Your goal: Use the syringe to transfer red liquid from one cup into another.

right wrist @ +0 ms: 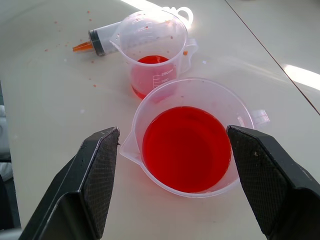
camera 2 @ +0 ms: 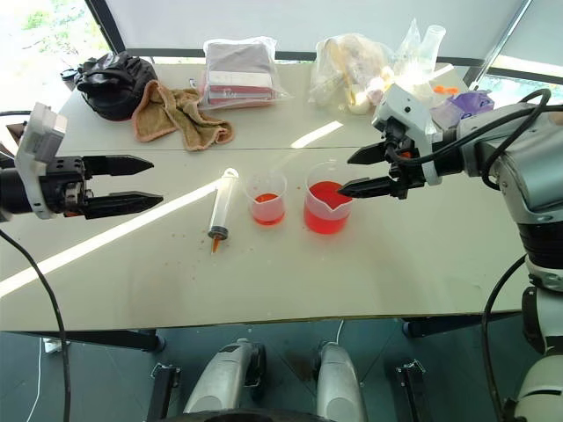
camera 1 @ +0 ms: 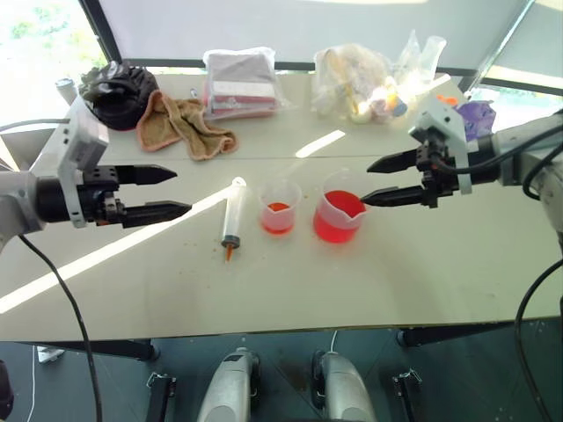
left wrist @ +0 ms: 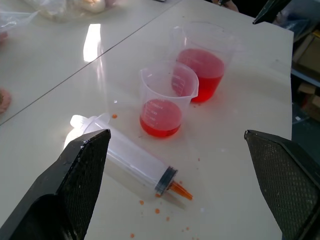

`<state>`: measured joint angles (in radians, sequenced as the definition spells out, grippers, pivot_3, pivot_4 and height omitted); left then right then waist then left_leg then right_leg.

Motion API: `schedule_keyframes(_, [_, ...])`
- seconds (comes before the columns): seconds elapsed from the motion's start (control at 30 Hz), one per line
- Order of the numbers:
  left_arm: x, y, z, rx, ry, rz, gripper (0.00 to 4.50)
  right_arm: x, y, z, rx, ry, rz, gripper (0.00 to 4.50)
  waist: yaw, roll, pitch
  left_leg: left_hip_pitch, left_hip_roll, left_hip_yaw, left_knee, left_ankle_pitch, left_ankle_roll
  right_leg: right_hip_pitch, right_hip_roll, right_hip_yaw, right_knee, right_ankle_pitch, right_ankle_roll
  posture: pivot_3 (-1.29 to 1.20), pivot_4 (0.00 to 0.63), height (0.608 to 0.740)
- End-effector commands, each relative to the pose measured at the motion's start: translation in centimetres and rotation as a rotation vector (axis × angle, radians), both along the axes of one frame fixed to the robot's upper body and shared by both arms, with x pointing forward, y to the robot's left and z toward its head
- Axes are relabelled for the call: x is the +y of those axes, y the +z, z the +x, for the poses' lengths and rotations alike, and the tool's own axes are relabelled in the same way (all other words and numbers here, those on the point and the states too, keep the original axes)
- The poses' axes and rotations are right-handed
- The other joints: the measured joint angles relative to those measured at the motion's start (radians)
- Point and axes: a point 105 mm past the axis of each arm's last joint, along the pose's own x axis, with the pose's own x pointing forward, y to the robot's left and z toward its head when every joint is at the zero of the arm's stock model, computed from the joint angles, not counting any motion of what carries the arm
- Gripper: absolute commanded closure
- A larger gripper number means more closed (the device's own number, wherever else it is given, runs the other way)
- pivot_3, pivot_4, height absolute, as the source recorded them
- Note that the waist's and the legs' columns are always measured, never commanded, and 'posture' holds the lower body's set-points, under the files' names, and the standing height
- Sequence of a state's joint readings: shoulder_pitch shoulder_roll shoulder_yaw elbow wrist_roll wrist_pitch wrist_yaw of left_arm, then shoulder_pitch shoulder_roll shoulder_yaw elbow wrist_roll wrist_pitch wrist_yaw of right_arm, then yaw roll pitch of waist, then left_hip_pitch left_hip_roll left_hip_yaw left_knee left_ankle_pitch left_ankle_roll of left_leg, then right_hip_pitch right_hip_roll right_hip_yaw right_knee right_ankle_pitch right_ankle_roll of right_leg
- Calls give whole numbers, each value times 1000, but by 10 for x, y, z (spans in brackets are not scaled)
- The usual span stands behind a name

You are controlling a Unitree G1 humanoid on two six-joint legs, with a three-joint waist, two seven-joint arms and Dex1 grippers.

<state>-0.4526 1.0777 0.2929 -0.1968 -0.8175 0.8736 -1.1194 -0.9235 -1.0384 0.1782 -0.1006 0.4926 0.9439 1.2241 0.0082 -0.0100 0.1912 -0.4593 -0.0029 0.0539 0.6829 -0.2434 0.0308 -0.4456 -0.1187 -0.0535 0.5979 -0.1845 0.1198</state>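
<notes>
One syringe (camera 1: pixel 233 214) lies flat on the white table (camera 1: pixel 422 272), empty, its orange tip toward the near edge, just left of the two clear cups. The small cup (camera 1: pixel 280 206) stands in the middle with a shallow layer of red liquid (camera 1: pixel 277 217); the big spouted cup (camera 1: pixel 339 216) stands just right of it, about half full. Small orange drops speckle the table around the syringe tip. Graduation marks show on the small cup, and the top figure is clear enough to read. The left gripper (camera 1: pixel 171 192) hovers left of the syringe, released and holding nothing; the right gripper (camera 1: pixel 376 181) hangs spread beside the big cup, also empty-handed. Far back lie one brown rag (camera 1: pixel 180 123), one black bag (camera 1: pixel 119 92) and two plastic bags of indistinct contents.
</notes>
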Motion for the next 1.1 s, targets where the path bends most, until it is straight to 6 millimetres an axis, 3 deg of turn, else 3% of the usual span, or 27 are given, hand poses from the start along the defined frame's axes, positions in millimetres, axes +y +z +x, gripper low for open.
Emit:
schedule_keyframes(0.03, [0,12,0,-64,-3,0,28,-2,22,-3,-93,2,9,923,0,0,0,0,0,0,0,0,0,0,0,0,0,0,0,0,150,740])
schedule_keyframes(0.73, [-2,5,2,-30,14,36,28,-2,15,-3,-91,-8,9,923,0,0,0,0,0,0,0,0,0,0,0,0,0,0,0,0,150,740])
schedule_keyframes(1.0, [-1,-10,11,-25,89,202,28,1,12,-3,-81,-3,10,923,1,0,0,0,0,1,0,0,0,0,0,0,0,0,0,0,150,740])
schedule_keyframes(1.1, [-4,-8,25,0,174,199,28,1,11,-4,-81,-6,10,923,4,0,0,0,0,1,0,0,0,0,0,0,0,0,0,0,150,740])
